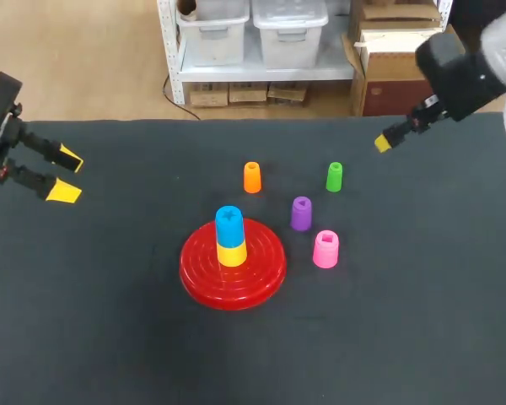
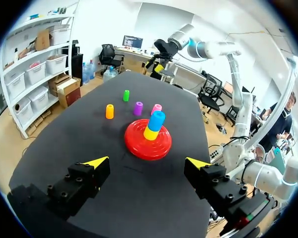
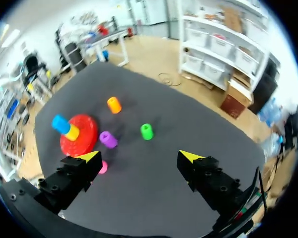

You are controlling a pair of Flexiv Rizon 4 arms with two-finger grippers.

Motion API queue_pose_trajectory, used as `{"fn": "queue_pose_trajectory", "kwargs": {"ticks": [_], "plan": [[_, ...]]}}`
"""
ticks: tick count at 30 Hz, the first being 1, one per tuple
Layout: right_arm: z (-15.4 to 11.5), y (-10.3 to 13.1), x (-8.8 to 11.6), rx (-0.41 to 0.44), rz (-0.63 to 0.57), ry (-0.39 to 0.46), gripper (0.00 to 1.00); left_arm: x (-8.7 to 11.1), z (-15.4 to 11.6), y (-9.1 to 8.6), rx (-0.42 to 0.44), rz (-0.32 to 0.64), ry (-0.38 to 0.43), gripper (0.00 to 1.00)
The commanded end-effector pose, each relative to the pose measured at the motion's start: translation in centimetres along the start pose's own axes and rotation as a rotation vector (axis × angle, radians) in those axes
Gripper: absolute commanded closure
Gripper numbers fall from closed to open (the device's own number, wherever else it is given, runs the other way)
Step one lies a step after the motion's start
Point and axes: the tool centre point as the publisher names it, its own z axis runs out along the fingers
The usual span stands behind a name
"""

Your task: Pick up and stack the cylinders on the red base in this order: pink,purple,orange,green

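- On the red base: yellow cylinder under blue cylinder.
- Beside it, on the bench: pink, purple, orange, green.
- Open wide, empty: left claw, right claw.

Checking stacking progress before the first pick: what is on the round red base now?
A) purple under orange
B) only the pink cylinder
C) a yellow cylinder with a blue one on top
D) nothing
C: a blue plastic cylinder tops a yellow plastic cylinder on the round red plastic base; the pink plastic cylinder stands on the table beside it.
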Motion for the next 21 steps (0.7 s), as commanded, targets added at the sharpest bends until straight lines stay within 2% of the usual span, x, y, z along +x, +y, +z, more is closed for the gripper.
{"fn": "queue_pose_trajectory", "kwargs": {"ticks": [1, 10, 17, 21], "plan": [[0.1, 1.3, 0.0, -0.040, -0.065, 0.062, 0.00, 0.0, 0.0, 0.2, 0.004, 0.000, 0.002, 0.00], [1.7, 4.8, 1.0, -0.011, -0.252, 0.191, 0.00, 0.0, 0.0, 0.2, 0.004, 0.000, 0.002, 0.00], [3.8, 8.2, 2.6, 0.005, -0.422, 0.312, 0.00, 0.0, 0.0, 0.2, 0.004, 0.000, 0.002, 0.00], [4.7, 9.9, 3.6, -0.017, -0.459, 0.350, 0.00, 0.0, 0.0, 0.2, 0.004, 0.000, 0.002, 0.00]]}}
